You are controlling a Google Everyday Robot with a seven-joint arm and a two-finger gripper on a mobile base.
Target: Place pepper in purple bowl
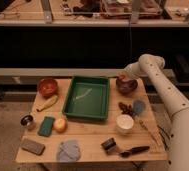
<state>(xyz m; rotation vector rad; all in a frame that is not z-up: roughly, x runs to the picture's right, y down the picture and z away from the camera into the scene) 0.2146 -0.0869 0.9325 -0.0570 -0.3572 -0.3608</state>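
Observation:
The purple bowl stands at the back right of the wooden table, right of the green tray. My gripper hangs at the end of the white arm, just over the bowl's far left rim. A small reddish lump shows right under the gripper at the bowl; I cannot tell whether it is the pepper. A dark red bunch of grapes lies on the table just in front of the bowl.
An orange-red bowl stands at the back left with a banana before it. A white cup, grey-blue piece, green sponge, apple, small can, grey cloth, dark block and black brush are spread around.

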